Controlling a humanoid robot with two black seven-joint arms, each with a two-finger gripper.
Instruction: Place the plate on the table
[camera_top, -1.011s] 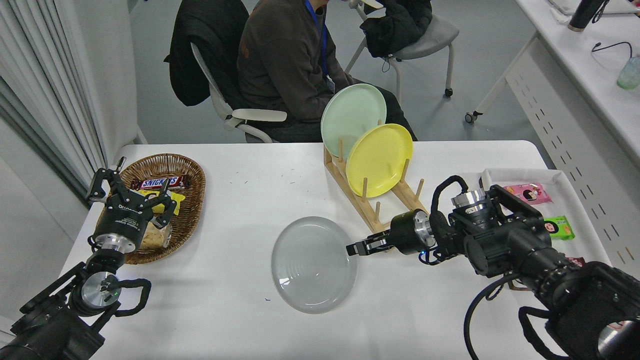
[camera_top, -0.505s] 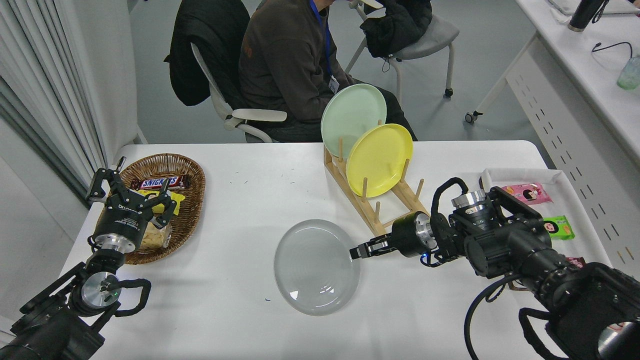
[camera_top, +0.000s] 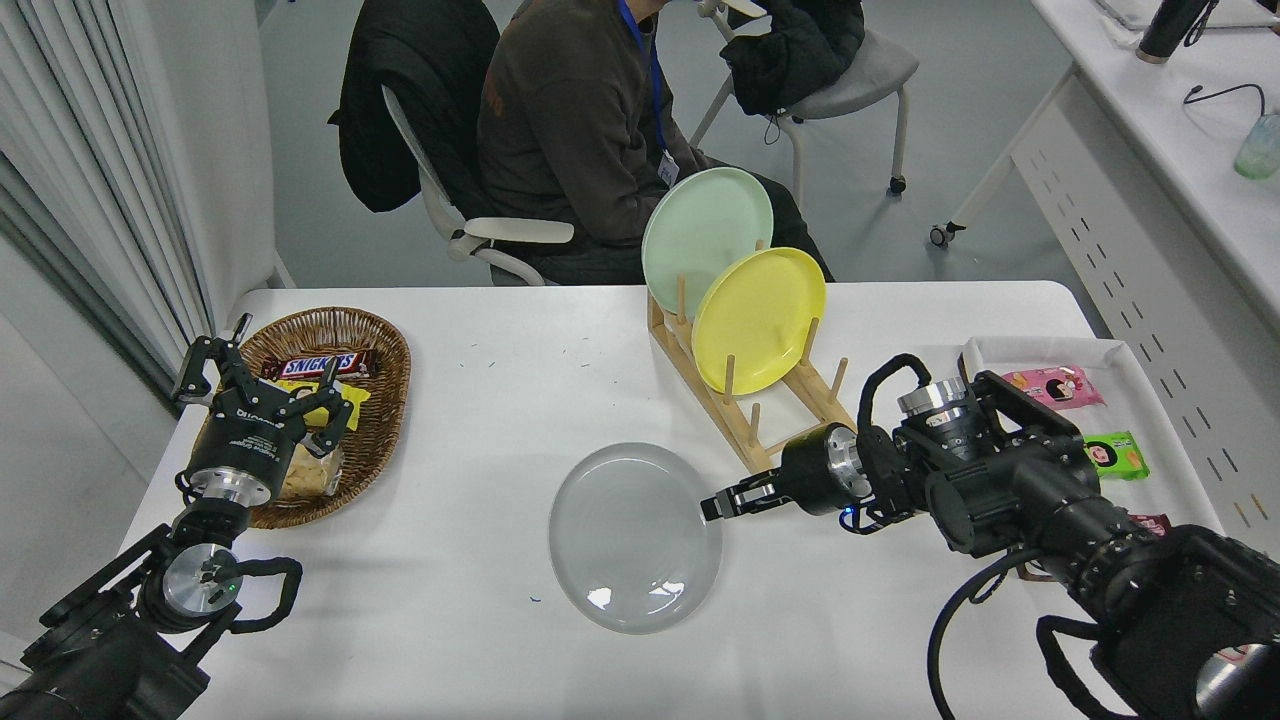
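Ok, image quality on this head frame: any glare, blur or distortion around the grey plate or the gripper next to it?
Head view: sharp and evenly lit. The plate carries small white ceiling-light glints near its front rim, nothing washed out. The right gripper at its right edge is crisp, no motion blur, though black on black hides finger detail. Shadows on the table are soft. Wide-angle lens bends the edges slightly.

The plate lies flat on the surface at lower centre of the frame. The right hand is at its right rim. A rack holding two plates stands to the upper right, a basket at far left, a tray at right.
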